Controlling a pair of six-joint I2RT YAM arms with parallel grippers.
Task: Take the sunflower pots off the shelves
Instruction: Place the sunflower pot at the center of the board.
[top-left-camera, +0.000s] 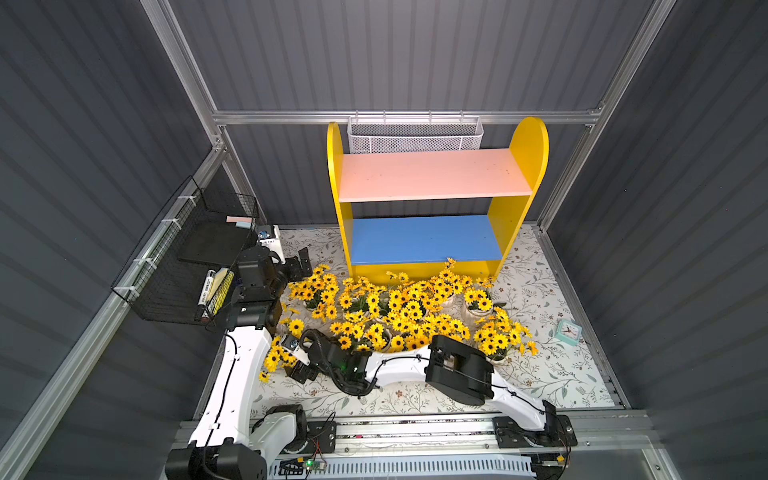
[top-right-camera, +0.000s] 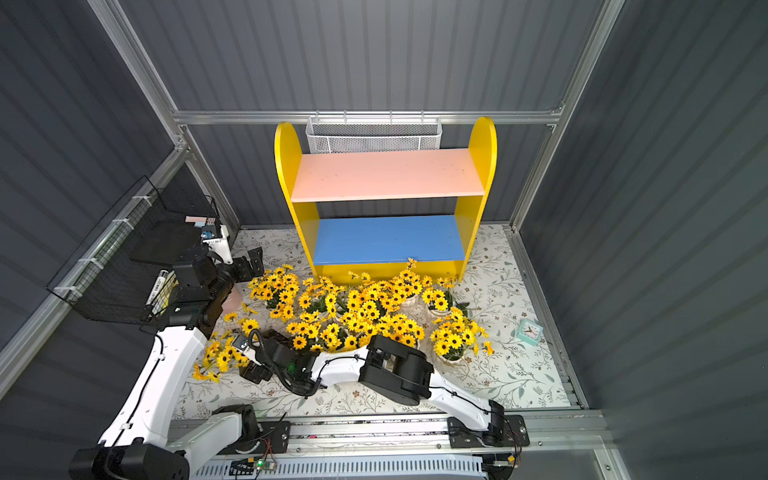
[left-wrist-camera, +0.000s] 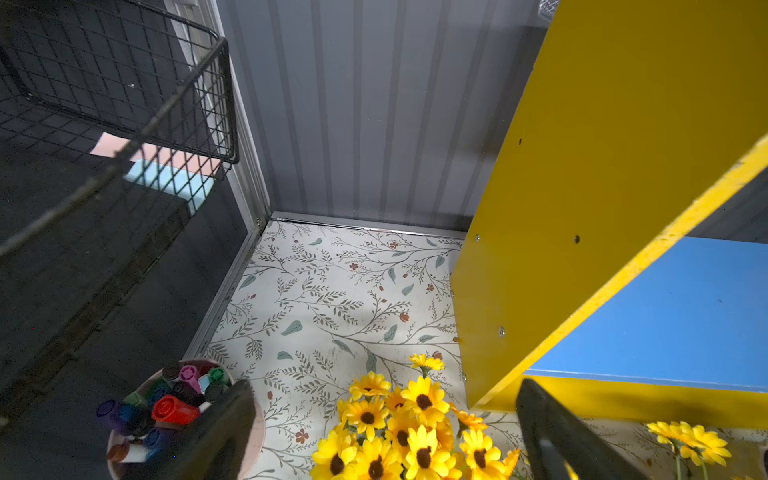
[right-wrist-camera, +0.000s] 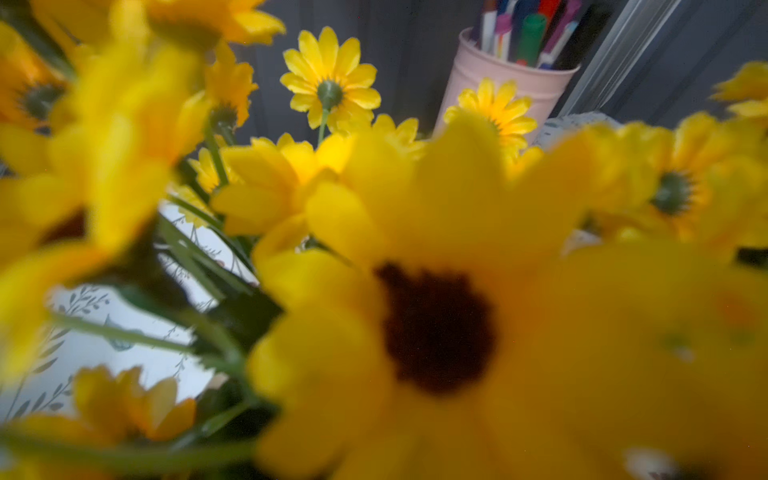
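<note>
The shelves (top-left-camera: 432, 174) (top-right-camera: 386, 174) stand at the back with the pink and blue boards bare. Several sunflower pots (top-left-camera: 399, 311) (top-right-camera: 357, 316) crowd the floral mat in front of them. My left gripper (left-wrist-camera: 385, 388) (top-left-camera: 300, 264) hangs open at the back left, above the leftmost flowers (left-wrist-camera: 399, 428), its fingers (left-wrist-camera: 226, 419) wide apart and holding nothing. My right gripper (top-left-camera: 293, 353) (top-right-camera: 249, 353) sits low at the front left with its jaws wide, against a bunch of sunflowers (top-left-camera: 276, 357). Blurred blooms (right-wrist-camera: 436, 324) fill the right wrist view and hide its jaws.
A pink cup of marker pens (left-wrist-camera: 166, 411) (right-wrist-camera: 511, 70) stands by the left wall, under the black wire rack (top-left-camera: 187, 257). A white mesh basket (top-left-camera: 415, 135) hangs behind the shelves. A small teal clock (top-left-camera: 568, 331) lies at the right of the mat.
</note>
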